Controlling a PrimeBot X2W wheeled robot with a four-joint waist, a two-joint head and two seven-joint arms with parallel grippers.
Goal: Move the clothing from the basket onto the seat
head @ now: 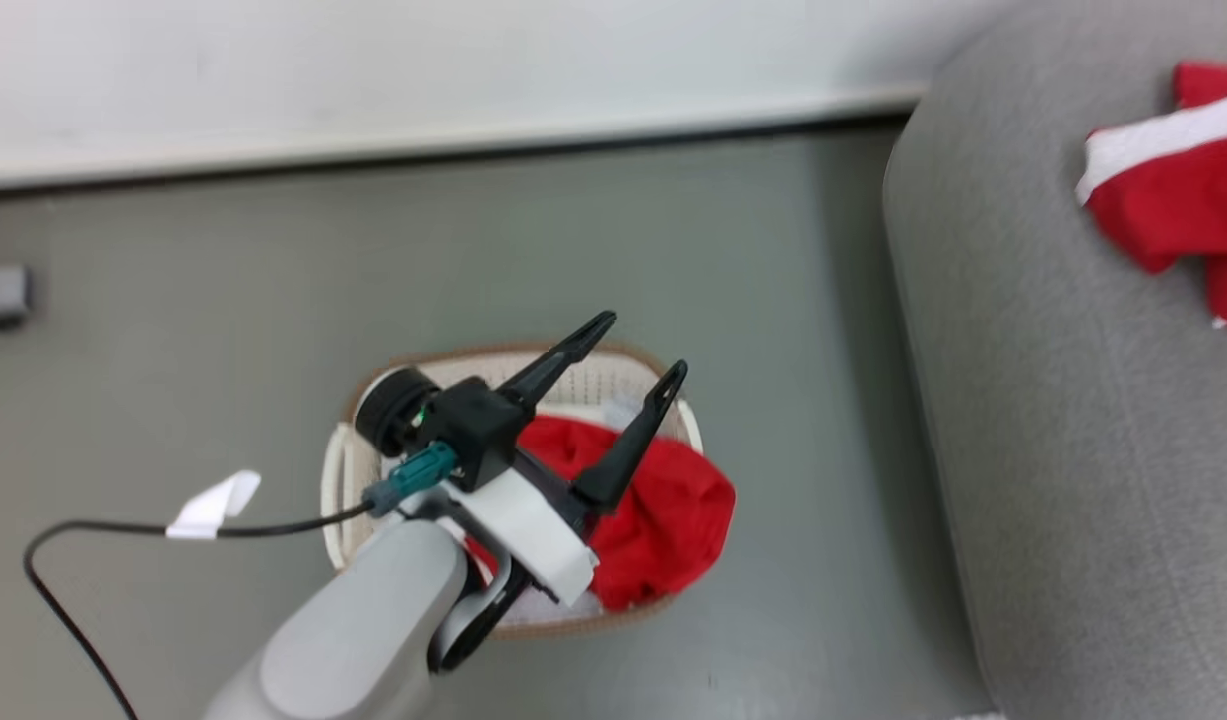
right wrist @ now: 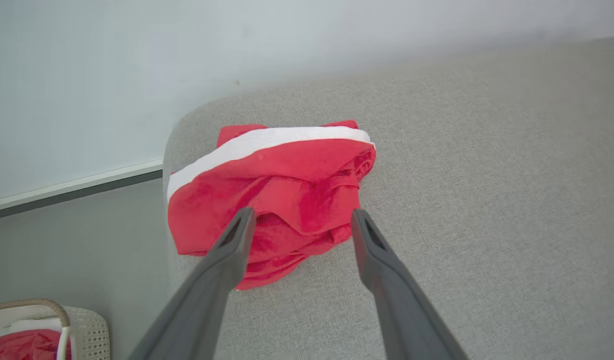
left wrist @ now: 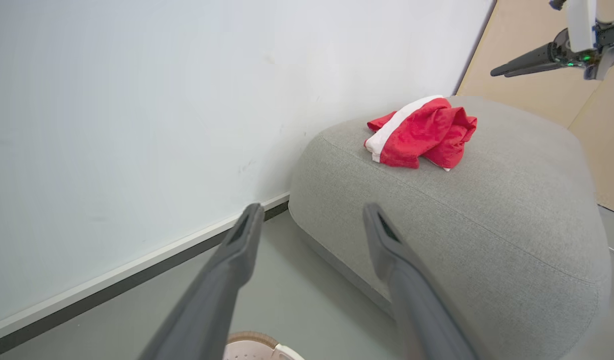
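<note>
a: how much of the task is being counted as done?

b: about half, it is being judged. one red garment with the wide white band [right wrist: 286, 195] is being borne by the seat [right wrist: 487, 175], bunched up near the rounded end by the wall.

a: and the other?

b: the second red garment [head: 663, 510] is lying in the basket [head: 335, 490], with one fold being draped over the rim on the side toward the seat. the basket is being kept on the floor, apart from the seat. a little pale cloth is being glimpsed beside the red; whether it is a sleeve or something else cannot be told.

a: is anything being carried by the grippers?

b: nothing. the left gripper [head: 641, 345] is being held above the basket with its fingers spread wide, nothing between them, and no cloth being touched. the right gripper [right wrist: 300, 214] is being held over the seat, fingers likewise wide apart, aimed at the placed garment but with no fabric being pinched.

a: so what is being left to do?

b: the garment in the basket is waiting to be grasped, lifted out and laid on the seat. the left gripper is being judged the better placed for that.
</note>
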